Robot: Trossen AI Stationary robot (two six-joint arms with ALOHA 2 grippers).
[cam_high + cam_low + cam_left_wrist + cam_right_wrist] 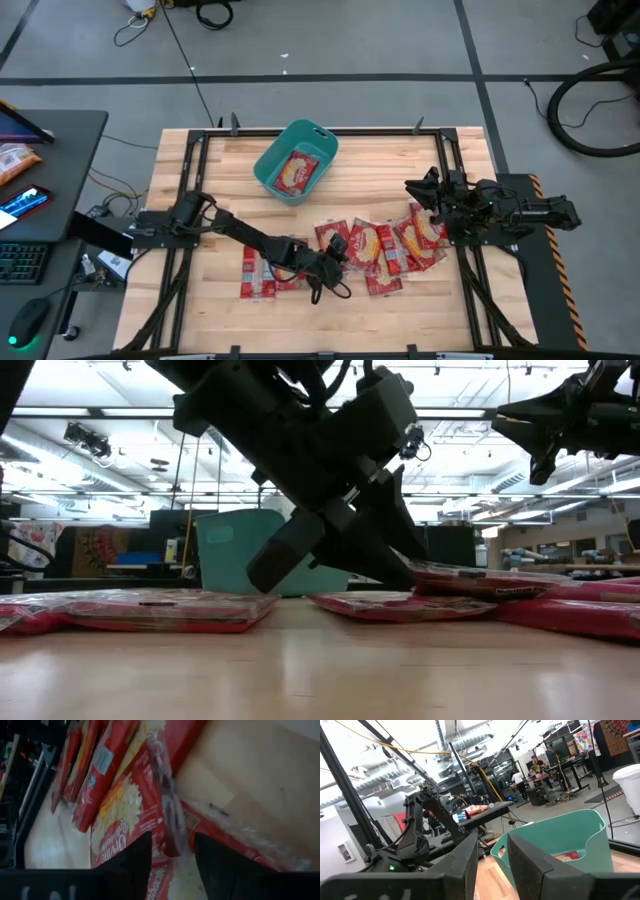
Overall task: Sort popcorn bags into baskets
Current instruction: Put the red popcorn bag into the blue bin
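Several red popcorn bags (385, 245) lie flat and overlapping right of the table's centre, and two more bags (260, 275) lie near the front left. One bag (295, 172) lies inside the teal tub (300, 127), which stands at the far middle. My left gripper (338, 250) is open and low over the pile's left end. In the left wrist view its fingers (132, 865) stand on either side of one bag's crimped edge (170, 820). My right gripper (415, 190) is open and hovers raised at the pile's right end, facing the tub (560, 840). My left gripper (405, 575) slants down from the table's left onto the edge of a bag (400, 605) that lies on top of other bags. Its fingers straddle the crimped end seam (172, 837). I cannot tell whether they touch it.
Black frame rails run along the table's left and right sides (190, 200). Bare wood lies along the near edge (420, 320) and between the tub and the pile. A desk (60, 130) with a keyboard and an orange packet (15, 160) stands to the left. People (520, 780) stand far off.
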